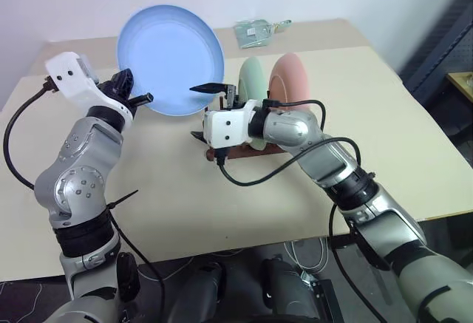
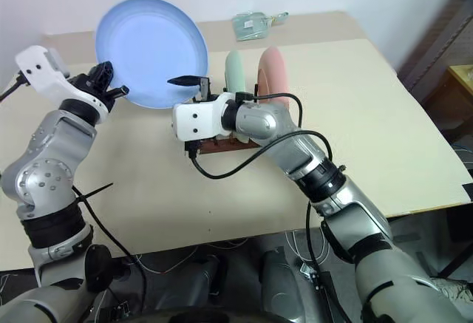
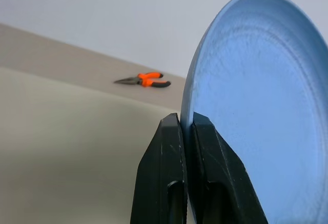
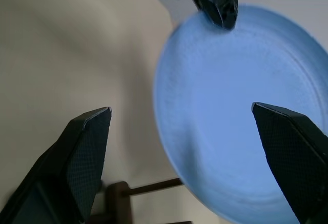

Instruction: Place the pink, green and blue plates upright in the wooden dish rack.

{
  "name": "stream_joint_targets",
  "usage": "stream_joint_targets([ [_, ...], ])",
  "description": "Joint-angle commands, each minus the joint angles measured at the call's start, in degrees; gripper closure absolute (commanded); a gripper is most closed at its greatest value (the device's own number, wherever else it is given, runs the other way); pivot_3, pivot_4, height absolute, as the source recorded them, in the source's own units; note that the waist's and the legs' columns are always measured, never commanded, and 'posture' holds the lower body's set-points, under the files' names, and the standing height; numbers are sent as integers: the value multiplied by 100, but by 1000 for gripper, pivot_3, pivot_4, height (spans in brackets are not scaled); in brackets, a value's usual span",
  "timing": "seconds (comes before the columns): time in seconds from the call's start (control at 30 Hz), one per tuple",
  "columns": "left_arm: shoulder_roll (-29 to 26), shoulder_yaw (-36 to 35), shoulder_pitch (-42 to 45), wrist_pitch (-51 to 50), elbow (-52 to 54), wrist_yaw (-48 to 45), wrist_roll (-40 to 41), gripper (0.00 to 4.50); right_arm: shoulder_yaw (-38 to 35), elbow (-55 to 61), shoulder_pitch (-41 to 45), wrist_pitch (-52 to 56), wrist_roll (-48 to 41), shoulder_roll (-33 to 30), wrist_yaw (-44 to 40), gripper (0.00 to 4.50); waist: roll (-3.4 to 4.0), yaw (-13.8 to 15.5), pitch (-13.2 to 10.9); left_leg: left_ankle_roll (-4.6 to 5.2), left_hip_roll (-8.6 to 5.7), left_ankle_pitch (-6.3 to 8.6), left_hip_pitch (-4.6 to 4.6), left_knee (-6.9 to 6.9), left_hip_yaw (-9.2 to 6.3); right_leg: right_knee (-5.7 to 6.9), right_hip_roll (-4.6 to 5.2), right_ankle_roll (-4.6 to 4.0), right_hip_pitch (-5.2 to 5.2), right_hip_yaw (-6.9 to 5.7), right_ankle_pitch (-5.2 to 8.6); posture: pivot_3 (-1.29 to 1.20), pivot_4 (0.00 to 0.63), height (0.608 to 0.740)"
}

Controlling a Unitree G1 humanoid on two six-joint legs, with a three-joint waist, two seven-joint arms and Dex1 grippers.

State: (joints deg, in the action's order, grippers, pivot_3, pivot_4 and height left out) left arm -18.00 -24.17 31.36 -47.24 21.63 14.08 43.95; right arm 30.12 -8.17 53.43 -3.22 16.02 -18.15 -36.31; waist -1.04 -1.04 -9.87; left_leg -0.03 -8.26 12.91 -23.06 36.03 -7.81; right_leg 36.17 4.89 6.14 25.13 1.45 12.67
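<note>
A plain white wall backs a pale beige table with a smooth, matte top; dark shelving stands off to the robot's right, and cables hang off the near edge. At the far edge lies a small clear green dustpan, and the left wrist view catches orange-handled pliers lying on the table further out.

The left gripper is pinched tight on the rim of the blue plate, holding it up on edge in the air above the table. The right gripper stands wide apart just beside the plate's lower edge, holding nothing. Behind it the green plate and pink plate already stand upright in the wooden dish rack.

The risk, as I see it: that hold is a thin bite on one edge of a broad plate, so it could swivel or slip free. A careless approach could also knock the two standing plates or shove the light rack.
</note>
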Motion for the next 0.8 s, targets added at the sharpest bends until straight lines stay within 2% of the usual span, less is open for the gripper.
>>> stream_joint_targets([
  [0.03,-16,-116,274,-49,444,83,310,4497,163,-726,523,-434,547,387,411,258,0,4,0,-1,2,0,-1,0,-1,-1,-5,-1,0,0,0,0,150,740],
  [0.1,-47,-96,224,-122,545,69,417,4500,282,-1176,714,-591,948,487,666,912,0,11,0,-2,2,0,-1,2,0,-1,-6,-1,0,1,-1,0,150,740],
  [0.27,-53,-161,167,-159,597,83,656,4500,190,-1366,760,-715,1163,572,804,3434,-1,36,0,-3,1,0,-2,6,-2,-4,-9,-2,-4,1,-1,0,150,740],
  [0.3,-53,-167,151,-148,595,52,687,4500,166,-1348,759,-722,1198,578,834,4123,-1,33,0,-3,1,0,-2,5,-2,-3,-9,-2,-3,1,-1,0,150,740],
  [0.33,-34,-184,136,-138,586,37,728,4179,151,-1312,759,-740,1246,568,872,4497,0,28,0,-3,2,-1,-2,4,-2,-2,-10,-2,-1,2,-1,0,150,740],
  [0.4,9,-235,149,-53,544,-8,775,3442,110,-1215,741,-774,1303,539,900,4500,-1,29,0,-7,3,-2,-2,2,-3,0,-12,-3,1,2,-1,0,150,740],
  [0.57,53,-813,472,731,260,49,916,913,-32,-880,631,-856,1258,450,860,4500,-1,21,-1,-8,5,-3,-2,3,-3,0,-14,-4,2,2,-2,0,150,740],
  [0.7,-413,-1469,374,1421,-329,-97,539,913,-295,-454,408,-972,872,402,769,4500,-1,2,-1,-14,9,-1,-2,0,-2,0,-17,-6,5,2,-3,0,150,740],
  [0.8,-870,-1513,-175,1833,-623,-561,-28,913,-632,-36,165,-1092,224,475,598,4500,0,0,-1,-15,11,-1,-2,-5,-1,-2,-20,-7,7,4,-3,0,150,740],
])
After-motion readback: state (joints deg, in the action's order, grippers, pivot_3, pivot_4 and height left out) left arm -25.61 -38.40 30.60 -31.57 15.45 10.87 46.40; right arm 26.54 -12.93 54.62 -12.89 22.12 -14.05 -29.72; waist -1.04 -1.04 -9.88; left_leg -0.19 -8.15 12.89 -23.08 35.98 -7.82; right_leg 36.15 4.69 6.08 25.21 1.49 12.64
